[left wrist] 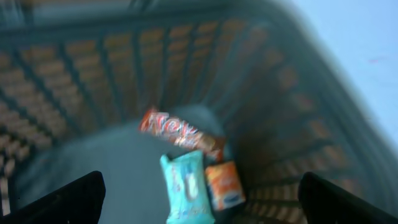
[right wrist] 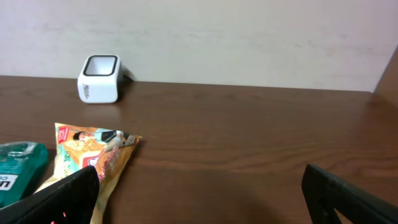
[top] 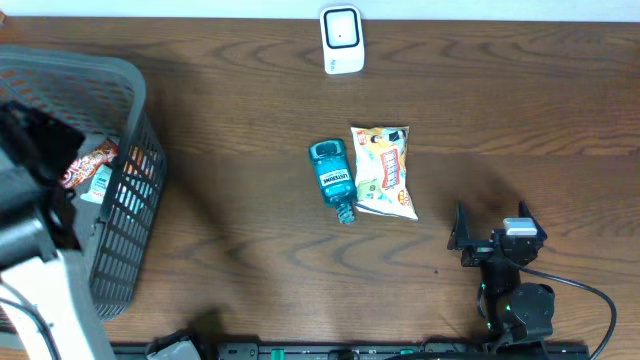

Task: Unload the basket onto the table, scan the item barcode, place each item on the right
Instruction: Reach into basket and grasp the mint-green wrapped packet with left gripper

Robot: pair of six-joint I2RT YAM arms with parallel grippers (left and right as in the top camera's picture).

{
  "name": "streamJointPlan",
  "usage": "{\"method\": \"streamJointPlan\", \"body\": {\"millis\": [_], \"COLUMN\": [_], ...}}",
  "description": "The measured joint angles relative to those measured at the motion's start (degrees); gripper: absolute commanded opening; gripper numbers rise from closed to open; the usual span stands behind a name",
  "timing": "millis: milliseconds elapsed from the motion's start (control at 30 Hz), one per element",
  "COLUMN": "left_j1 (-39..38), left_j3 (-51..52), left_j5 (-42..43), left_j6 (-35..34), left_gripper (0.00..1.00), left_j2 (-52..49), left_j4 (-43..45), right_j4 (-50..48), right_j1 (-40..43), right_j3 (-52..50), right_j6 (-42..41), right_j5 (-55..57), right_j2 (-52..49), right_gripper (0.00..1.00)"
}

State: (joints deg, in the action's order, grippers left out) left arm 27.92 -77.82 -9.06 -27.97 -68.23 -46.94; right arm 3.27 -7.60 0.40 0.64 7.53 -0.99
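Tip: left gripper (left wrist: pixel 200 202) hangs wide apart, empty, over the basket (top: pixel 120 90) at left; right gripper (right wrist: pixel 205 199) gapes empty too; bottle (top: pixel 332 178) and chips (top: pixel 385 170) lie mid-table, nearer than the scanner (top: pixel 340 40); I'd grab the bottle by its body, barcode side uncovered.

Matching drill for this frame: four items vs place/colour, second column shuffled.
1 scanner
2 mouthwash bottle
3 snack bag
4 candy bar

A in the basket
B white, at the table's far edge
C teal, lying on its side
D yellow, flat on the table

Pairs: 1-B, 2-C, 3-D, 4-A
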Motion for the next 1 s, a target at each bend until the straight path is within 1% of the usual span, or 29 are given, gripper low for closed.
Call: {"method": "streamJointPlan", "body": {"millis": [100, 233, 367, 467, 667, 733, 767, 833, 867, 900, 933, 1000], "left_j1": [4.87, 6.16, 6.16, 6.16, 6.16, 6.16, 6.16, 6.14, 6.14, 6.16, 6.16, 6.12], "left_j3": [0.02, 0.02, 0.02, 0.02, 0.02, 0.02, 0.02, 0.00, 0.00, 0.00, -0.02, -0.31], "left_j5": [6.36, 11.37, 13.33, 13.77, 14.34, 14.60, 14.88, 15.32, 15.43, 15.63, 15.85, 16.31], "left_j6": [-1.79, -2.40, -2.73, -3.06, -3.26, -3.34, -3.41, -3.63, -3.54, -3.52, -3.37, -3.17], "left_gripper": [0.99, 0.99, 0.99, 0.99, 1.00, 0.80, 0.60, 0.45, 0.31, 0.21, 0.09, 0.08], "left_j2": [-8.02, -18.32, -27.80, -32.96, -40.22, -42.12, -43.10, -43.39, -43.39, -43.39, -43.39, -43.39], "left_j4": [-1.57, -2.95, -3.06, -2.80, -0.61, -0.57, -0.46, -0.04, 0.26, 0.46, 0.63, 0.72], "right_j4": [0.00, 0.02, -0.02, 0.00, 0.00, 0.00, 0.00, 0.00, 0.00, 0.00, 0.00, 0.00], "right_j1": [0.00, 0.00, 0.00, 0.00, 0.00, 0.00, 0.00, 0.00, 0.00, 0.00, 0.00, 0.00], "right_j3": [0.00, 0.00, 0.00, 0.00, 0.00, 0.00, 0.00, 0.00, 0.00, 0.00, 0.00, 0.00], "right_j6": [0.00, 0.02, 0.02, 0.00, 0.02, 0.00, 0.00, 0.00, 0.00, 0.00, 0.00, 0.00], "right_j5": [0.00, 0.00, 0.02, 0.02, 0.00, 0.00, 0.00, 0.00, 0.02, 0.00, 0.00, 0.00], "right_j2": [0.00, 0.00, 0.00, 0.00, -0.02, 0.00, 0.00, 0.00, 0.00, 0.00, 0.00, 0.00], "right_gripper": [0.99, 0.99, 0.99, 0.99, 0.99, 0.99, 0.99, 0.99, 0.99, 0.99, 0.99, 0.99]}}
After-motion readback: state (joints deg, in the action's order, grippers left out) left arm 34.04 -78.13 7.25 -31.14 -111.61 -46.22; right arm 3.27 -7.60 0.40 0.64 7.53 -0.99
